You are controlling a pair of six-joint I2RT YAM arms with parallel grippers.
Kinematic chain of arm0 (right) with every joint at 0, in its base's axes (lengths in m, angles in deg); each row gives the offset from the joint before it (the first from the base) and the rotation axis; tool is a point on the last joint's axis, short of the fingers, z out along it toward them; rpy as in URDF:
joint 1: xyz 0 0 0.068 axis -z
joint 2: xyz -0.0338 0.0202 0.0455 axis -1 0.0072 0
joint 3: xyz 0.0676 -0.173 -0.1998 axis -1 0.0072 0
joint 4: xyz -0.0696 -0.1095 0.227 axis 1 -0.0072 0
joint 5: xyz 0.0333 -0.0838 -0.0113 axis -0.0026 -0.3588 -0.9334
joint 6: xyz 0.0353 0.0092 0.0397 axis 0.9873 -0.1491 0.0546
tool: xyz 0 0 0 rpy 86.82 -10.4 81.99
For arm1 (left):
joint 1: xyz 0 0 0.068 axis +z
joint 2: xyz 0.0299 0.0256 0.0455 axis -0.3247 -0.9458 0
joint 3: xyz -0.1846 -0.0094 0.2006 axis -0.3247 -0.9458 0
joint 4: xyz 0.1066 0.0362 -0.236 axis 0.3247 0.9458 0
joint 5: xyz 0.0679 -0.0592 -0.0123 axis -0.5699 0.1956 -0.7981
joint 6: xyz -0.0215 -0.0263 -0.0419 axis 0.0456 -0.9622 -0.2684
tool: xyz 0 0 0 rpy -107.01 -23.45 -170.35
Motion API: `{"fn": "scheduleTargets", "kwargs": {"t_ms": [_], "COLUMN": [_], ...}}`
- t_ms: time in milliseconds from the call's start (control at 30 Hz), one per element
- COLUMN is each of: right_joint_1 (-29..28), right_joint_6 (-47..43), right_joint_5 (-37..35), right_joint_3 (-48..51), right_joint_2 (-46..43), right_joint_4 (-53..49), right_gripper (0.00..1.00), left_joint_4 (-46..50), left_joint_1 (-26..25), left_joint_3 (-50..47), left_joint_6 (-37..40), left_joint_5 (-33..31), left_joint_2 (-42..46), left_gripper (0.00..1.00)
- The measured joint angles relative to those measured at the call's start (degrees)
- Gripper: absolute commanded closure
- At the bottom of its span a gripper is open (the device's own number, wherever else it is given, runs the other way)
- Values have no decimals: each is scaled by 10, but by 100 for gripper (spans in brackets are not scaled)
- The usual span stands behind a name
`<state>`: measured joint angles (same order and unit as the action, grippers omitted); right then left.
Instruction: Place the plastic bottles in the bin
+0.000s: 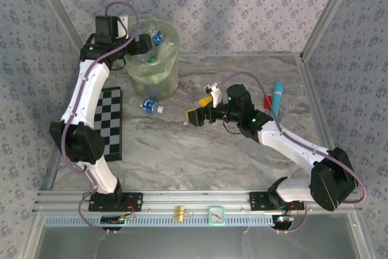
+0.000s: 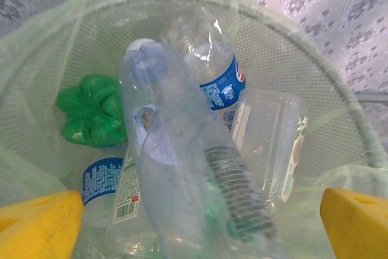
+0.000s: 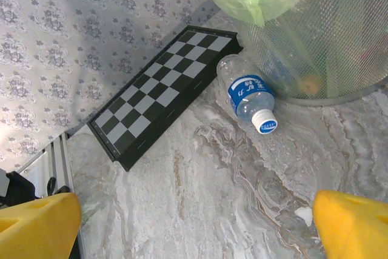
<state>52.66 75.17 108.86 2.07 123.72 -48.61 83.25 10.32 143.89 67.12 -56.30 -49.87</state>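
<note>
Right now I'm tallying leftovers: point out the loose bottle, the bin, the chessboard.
loose bottle (image 3: 247,94), right wrist view, blue label
bin (image 1: 154,81), top external view, front wall
chessboard (image 1: 110,125), top external view, centre

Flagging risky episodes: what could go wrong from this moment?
The clear blue-labelled plastic bottle lies on its side close to the bag-lined round mesh bin and the black-and-white chessboard; the open right tool could roll it away or bump the bin. The left tool hangs open over the bin, so the arms might crowd each other there.
</note>
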Motion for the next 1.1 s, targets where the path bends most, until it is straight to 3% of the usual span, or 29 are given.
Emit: {"fn": "scheduleTargets", "kwargs": {"t_ms": [267, 533, 867, 1100], "right_joint_1": [-2, -3, -4, -4], "right_joint_6": [-4, -7, -9, -9], "right_joint_5": [-5, -11, -20, -24], "right_joint_3": [-1, -1, -16, -29], "right_joint_2": [3, 6, 11, 25], "right_joint_4": [-5, -15, -31, -35], "right_gripper": [0, 0, 0, 0], "left_joint_4": [-39, -47, -9, 2], "left_joint_1": [0, 0, 0, 0], "left_joint_3": [-40, -86, -86, -89], "left_joint_6": [-19, -16, 39, 66], "left_joint_5": [0, -16, -126, -201], "left_joint_2": [43, 62, 62, 59], "left_gripper": [1, 15, 16, 11]}}
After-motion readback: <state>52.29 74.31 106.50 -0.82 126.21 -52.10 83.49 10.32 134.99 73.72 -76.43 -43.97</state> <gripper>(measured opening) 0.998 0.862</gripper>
